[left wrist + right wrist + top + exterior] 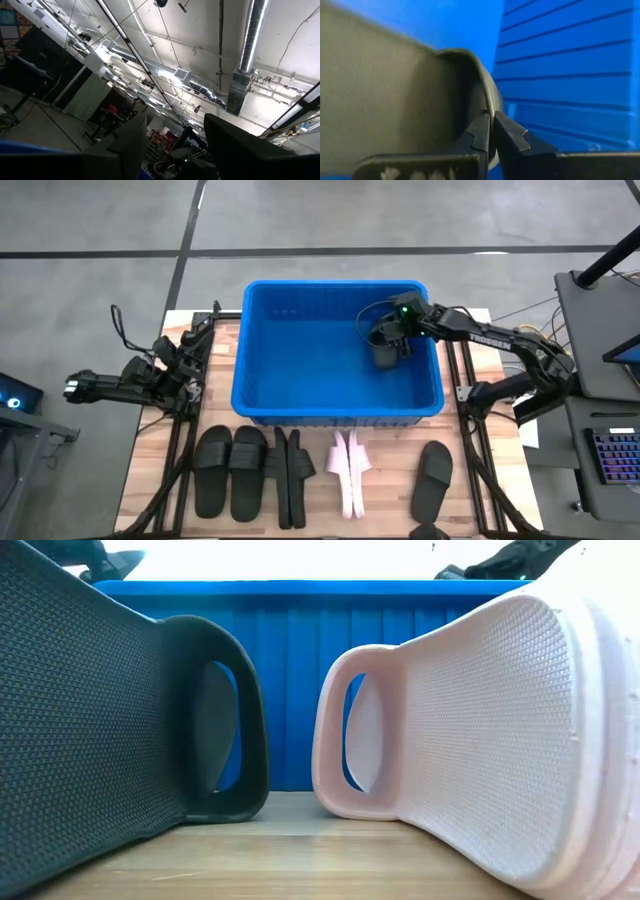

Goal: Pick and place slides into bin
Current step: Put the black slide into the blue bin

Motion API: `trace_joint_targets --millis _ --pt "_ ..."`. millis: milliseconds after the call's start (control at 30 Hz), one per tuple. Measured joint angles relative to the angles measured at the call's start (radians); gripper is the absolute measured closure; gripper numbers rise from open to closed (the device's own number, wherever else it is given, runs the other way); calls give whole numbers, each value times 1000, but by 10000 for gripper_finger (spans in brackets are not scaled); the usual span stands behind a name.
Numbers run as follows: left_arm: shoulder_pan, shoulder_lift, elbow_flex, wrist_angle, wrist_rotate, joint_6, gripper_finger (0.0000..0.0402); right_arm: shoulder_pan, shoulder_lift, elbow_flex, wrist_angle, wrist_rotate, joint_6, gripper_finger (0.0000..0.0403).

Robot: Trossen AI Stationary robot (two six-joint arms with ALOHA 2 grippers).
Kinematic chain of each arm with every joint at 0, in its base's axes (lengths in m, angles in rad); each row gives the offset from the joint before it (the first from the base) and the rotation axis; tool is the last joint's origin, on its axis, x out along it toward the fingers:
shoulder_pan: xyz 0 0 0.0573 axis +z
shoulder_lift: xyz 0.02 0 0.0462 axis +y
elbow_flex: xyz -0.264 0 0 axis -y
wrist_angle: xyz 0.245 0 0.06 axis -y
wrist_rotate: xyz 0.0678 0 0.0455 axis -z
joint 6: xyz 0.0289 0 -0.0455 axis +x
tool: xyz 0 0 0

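Wooden table, pale planks, carrying all items below. Bin: bright blue ribbed tub with rolled rim, set at the far middle of the table, its near wall filling the background of the low view. Right arm: dark, reaching in from the right edge over the bin's right half. Right gripper: inside the bin toward its far right, fingers pinched tight on the edge of a black slide, which hangs within the bin close to the right wall; the wrist view shows the fingertips pressed together on the sandal's rim with the ribbed blue wall just beyond. Left arm: folded at the left edge of the table, clear of the bin. Left gripper: pointed up at the ceiling, fingers standing partly apart with nothing between them. Slides on the table, near row in front of the bin, left to right: a black pair lying flat, soles down; a second black pair standing on edge, just beside the first; a pale pink pair on edge, near the middle; a single black slide lying flat, well apart to the right.
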Motion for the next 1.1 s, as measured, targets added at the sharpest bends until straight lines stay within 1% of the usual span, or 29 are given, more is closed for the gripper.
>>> trace_joint_targets --millis 200,333,433,600,733,867,1100 --pt "0 0 -4 0 -2 -3 217 -15 79 8 -2 2 -88 391" --pt "0 0 -4 0 -2 -3 217 -27 119 10 -2 49 -106 391" --pt "0 0 -6 0 -2 -4 217 -45 143 10 -3 60 -105 390" --pt "0 0 -6 0 -3 -5 217 -56 174 12 -11 163 -106 383" --pt "0 0 -6 0 -4 -3 217 -60 177 9 -19 190 -109 357" --pt "0 0 -6 0 -4 -3 217 -60 176 10 -21 193 -110 320" --pt "0 0 -7 0 -4 -2 217 -57 173 10 -36 207 -53 236"
